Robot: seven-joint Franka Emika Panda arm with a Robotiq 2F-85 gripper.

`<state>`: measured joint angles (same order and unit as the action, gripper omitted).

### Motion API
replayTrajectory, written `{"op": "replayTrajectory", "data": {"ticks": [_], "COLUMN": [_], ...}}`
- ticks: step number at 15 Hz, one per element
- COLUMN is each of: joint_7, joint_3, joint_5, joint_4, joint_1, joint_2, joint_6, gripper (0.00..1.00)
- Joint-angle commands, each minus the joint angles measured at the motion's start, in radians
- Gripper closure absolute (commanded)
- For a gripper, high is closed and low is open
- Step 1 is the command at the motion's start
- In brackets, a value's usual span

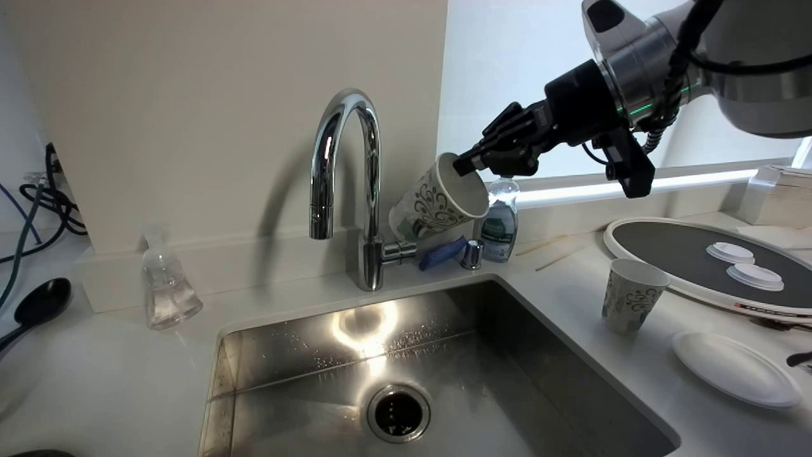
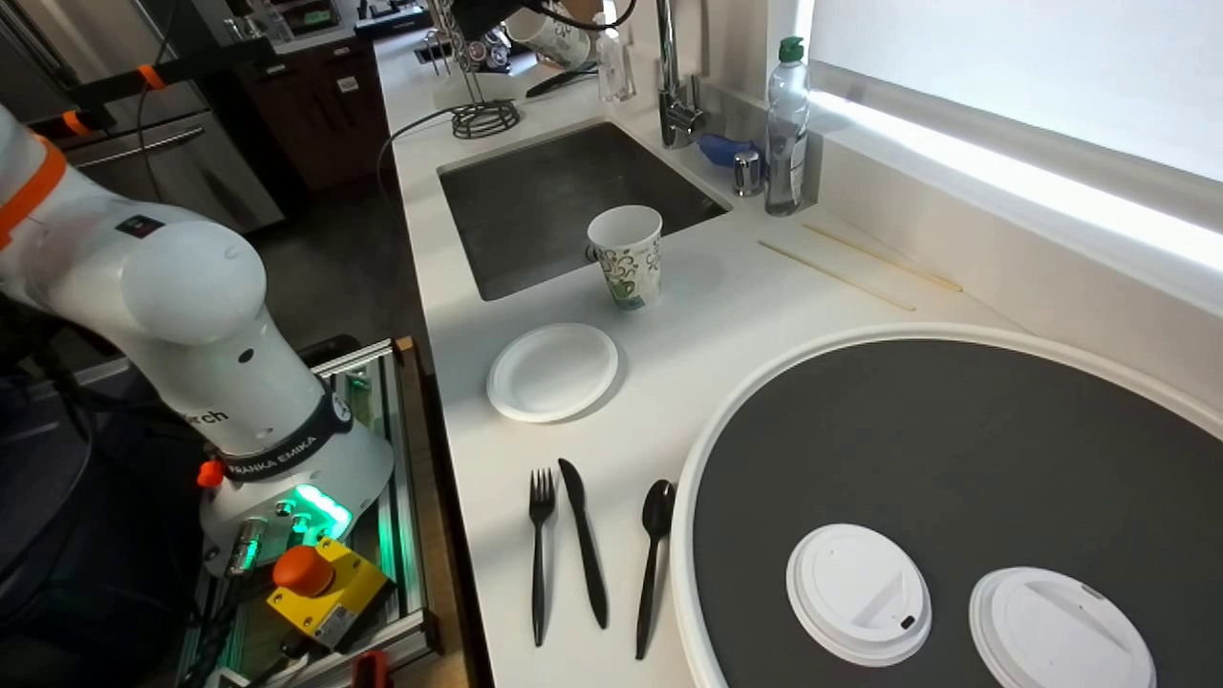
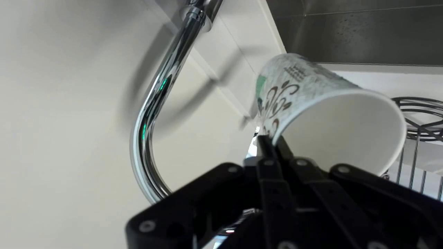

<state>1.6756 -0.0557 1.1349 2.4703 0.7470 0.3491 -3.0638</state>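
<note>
One paper cup (image 1: 426, 206): you're pinching its rim, jaws nearly together, long axis slanting, mouth facing diagonally up.

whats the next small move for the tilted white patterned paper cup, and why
Probably turn the white paper cup with brown swirls slowly upright: it leans well over in the air, the black jaws pinch only its rim, and it appears close to the tall, arched chrome faucet.
</note>
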Motion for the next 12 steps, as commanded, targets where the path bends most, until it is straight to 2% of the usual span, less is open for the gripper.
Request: {"op": "replayTrajectory", "data": {"ticks": [1,4,7,8,12], "joint_7": [0.137,0.175,0.189,0.11,0.119], "joint_3": [-0.05,-0.089,-0.151,-0.108,-0.142], "joint_5": [0.099,0.098,0.097,0.028,0.03], "joint_4": [0.004,-0.001,-0.009,-0.007,-0.009], "joint_1": [0.077,0.129,0.21,0.142,0.185], "joint_2": [0.022,0.032,0.056,0.028,0.046], "joint_6": [-0.09,-0.15,-0.2,-0.157,-0.171], "gripper": [0.99,0.99,0.99,0.96,0.96]}}
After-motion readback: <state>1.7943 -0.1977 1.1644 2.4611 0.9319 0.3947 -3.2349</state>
